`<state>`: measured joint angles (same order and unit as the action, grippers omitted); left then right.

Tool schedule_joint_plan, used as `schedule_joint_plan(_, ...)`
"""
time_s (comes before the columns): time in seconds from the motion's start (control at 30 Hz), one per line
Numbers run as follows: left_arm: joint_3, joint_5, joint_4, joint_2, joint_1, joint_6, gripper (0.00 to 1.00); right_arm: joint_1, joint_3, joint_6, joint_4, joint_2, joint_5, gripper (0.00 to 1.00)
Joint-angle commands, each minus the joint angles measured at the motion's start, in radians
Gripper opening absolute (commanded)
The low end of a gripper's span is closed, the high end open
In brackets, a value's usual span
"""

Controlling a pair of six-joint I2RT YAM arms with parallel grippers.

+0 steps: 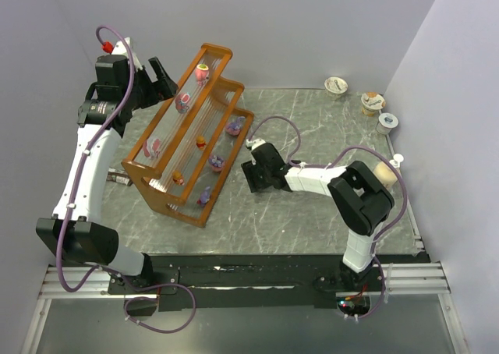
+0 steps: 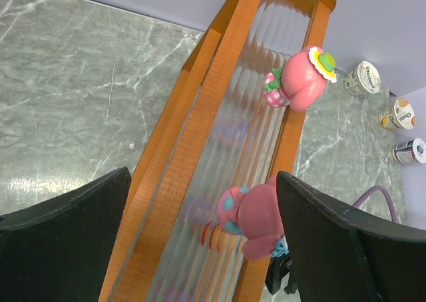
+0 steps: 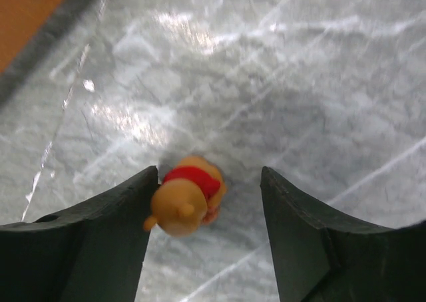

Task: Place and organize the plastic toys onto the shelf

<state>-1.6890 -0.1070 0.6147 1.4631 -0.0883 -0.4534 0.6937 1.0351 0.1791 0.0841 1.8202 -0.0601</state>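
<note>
On the grey marble table (image 1: 296, 214), three cups (image 1: 373, 102) stand at 1 o'clock; a beige bottle (image 1: 383, 171) is at 3 o'clock.

Open tabletop (image 1: 312, 214) — shelf (image 1: 222, 55) leftward

Right claw (image 3: 210, 182) open over marble table (image 3: 299, 82), orange red-shirted toy (image 3: 181, 205) just beside one finger (image 3: 100, 235)

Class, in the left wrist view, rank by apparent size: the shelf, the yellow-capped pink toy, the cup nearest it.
shelf
pink toy
cup; it sits farther off, so real size is unsure.
</note>
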Motion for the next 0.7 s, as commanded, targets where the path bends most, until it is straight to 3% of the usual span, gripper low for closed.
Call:
schedule_joint_plan(0.0, -0.040, 0.000, 0.003, -0.006, 0.001, 0.010, 0.96, 0.000, -0.043, -0.030, -0.147, 0.016, 0.031, 0.67)
schedule_joint_plan(0.27, -0.037, 0.010, 0.005, -0.009, -0.001, 0.012, 0.96, 0.000, -0.052, -0.070, -0.164, -0.016, -0.017, 0.45)
schedule_joint_plan(0.37, -0.037, 0.010, 0.006, -0.007, 0.001, 0.013, 0.96, 0.001, -0.050, -0.066, -0.143, -0.028, -0.026, 0.31)
schedule_joint_plan(0.4, -0.038, 0.010, 0.007, -0.004, 0.001, 0.012, 0.96, 0.001, -0.043, -0.061, -0.130, -0.030, -0.035, 0.22)
schedule_joint_plan(0.5, -0.040, 0.012, 0.007, -0.003, 0.001, 0.012, 0.96, 0.003, 0.000, -0.041, -0.089, -0.032, -0.053, 0.05)
schedule_joint_plan(0.67, -0.040, 0.012, 0.008, -0.001, 0.001, 0.012, 0.96, 0.000, 0.104, -0.032, 0.002, -0.042, -0.081, 0.00)
